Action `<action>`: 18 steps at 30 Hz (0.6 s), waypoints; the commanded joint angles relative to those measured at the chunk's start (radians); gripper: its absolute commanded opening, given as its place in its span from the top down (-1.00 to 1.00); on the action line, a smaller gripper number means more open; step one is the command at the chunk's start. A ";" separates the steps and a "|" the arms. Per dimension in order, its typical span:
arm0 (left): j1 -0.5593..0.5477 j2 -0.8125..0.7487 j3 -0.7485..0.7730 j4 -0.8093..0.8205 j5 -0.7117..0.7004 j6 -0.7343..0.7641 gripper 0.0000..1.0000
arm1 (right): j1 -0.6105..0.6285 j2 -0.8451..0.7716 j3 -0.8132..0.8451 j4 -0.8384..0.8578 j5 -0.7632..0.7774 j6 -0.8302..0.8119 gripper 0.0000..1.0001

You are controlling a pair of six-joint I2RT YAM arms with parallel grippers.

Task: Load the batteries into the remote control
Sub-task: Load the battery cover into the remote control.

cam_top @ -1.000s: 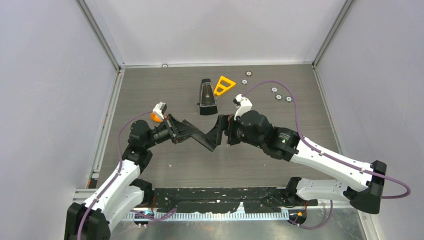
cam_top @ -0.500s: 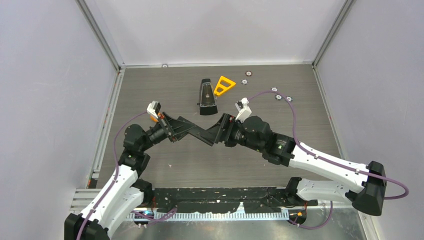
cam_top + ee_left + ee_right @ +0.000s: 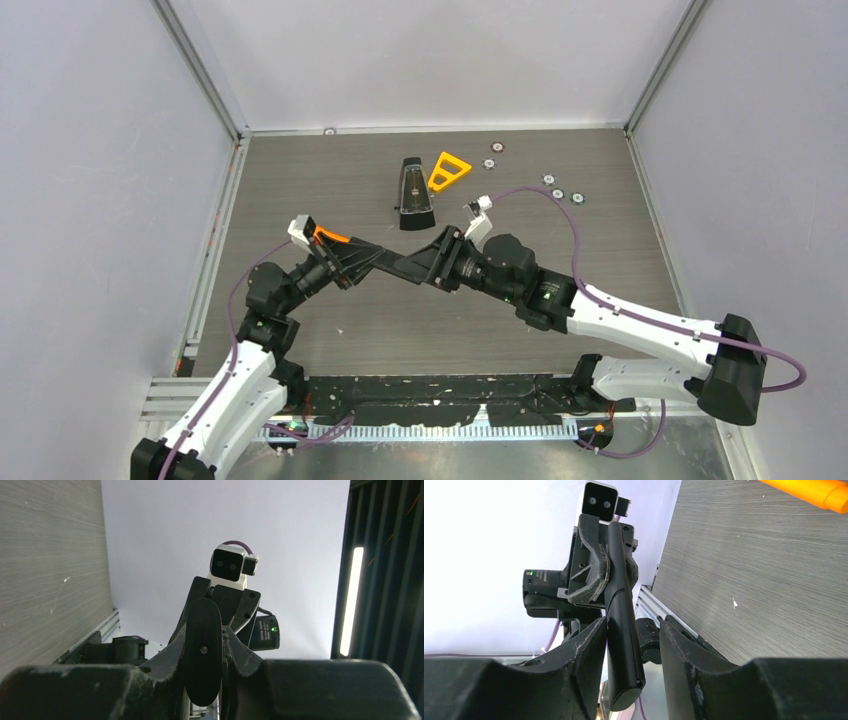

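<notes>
The remote control (image 3: 408, 268) is a slim black bar held in the air over the middle of the table. My left gripper (image 3: 392, 264) is shut on one end of it. In the left wrist view the remote's rounded end (image 3: 202, 655) sits pinched between the fingers. My right gripper (image 3: 424, 272) faces the left one and straddles the other end. In the right wrist view the remote (image 3: 621, 615) lies against the left finger (image 3: 586, 645). A gap still separates it from the right finger (image 3: 676, 640). No batteries are in view.
A tapered black case with a clear front (image 3: 412, 190) and an orange triangle (image 3: 448, 170) lie at the back of the table. Several small silver discs (image 3: 557, 193) are scattered at the back right. Metal rails (image 3: 222, 215) and walls enclose the table.
The right jaws have narrowed from wide open around the remote's free end. Both wrists have shifted slightly toward the back left, and the left wrist has rolled.
</notes>
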 commanded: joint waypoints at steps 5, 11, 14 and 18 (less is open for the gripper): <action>-0.002 -0.044 0.003 0.126 -0.043 -0.152 1.00 | 0.004 0.063 -0.007 0.063 0.004 0.015 0.19; -0.002 -0.047 0.016 0.125 -0.036 -0.170 1.00 | 0.007 0.100 0.002 0.097 0.003 0.027 0.33; -0.001 -0.047 0.017 0.126 -0.036 -0.175 1.00 | 0.012 0.119 0.009 0.109 0.004 0.026 0.39; -0.001 -0.042 0.022 0.138 -0.024 -0.177 1.00 | 0.013 0.134 0.003 0.138 0.004 0.038 0.54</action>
